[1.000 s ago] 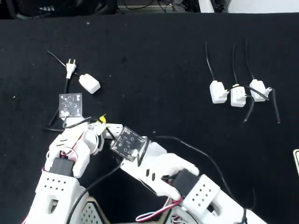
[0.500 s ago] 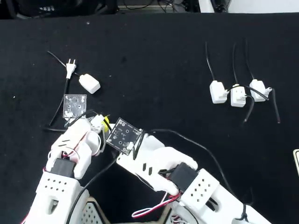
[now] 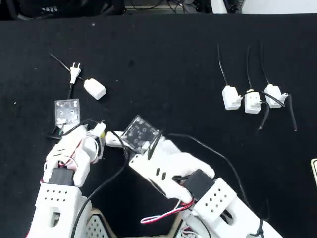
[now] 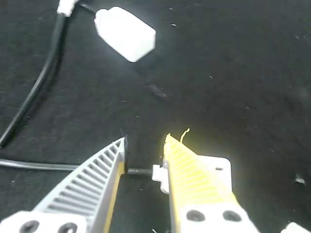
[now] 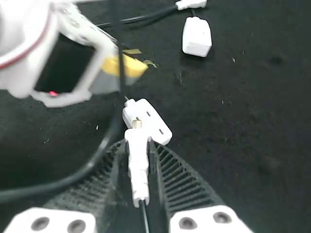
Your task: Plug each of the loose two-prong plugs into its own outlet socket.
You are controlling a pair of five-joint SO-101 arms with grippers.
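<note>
A white two-prong plug (image 5: 137, 165) is clenched between the fingers of the right gripper (image 5: 137, 144). Its front end is held in the air short of a small white rectangular outlet socket (image 5: 147, 122) that lies on the black bench (image 3: 163, 64). The fingers of the left gripper (image 4: 144, 141) are spread apart just beside that socket, and a thin black cord (image 4: 138, 171) is seen crossing the gap between them. Farther off, a second white plug (image 3: 75, 72) lies loose near a white socket block (image 3: 94, 89). Well apart, on the right arm's side of the bench, three white sockets (image 3: 252, 100) with cords attached are lined up.
</note>
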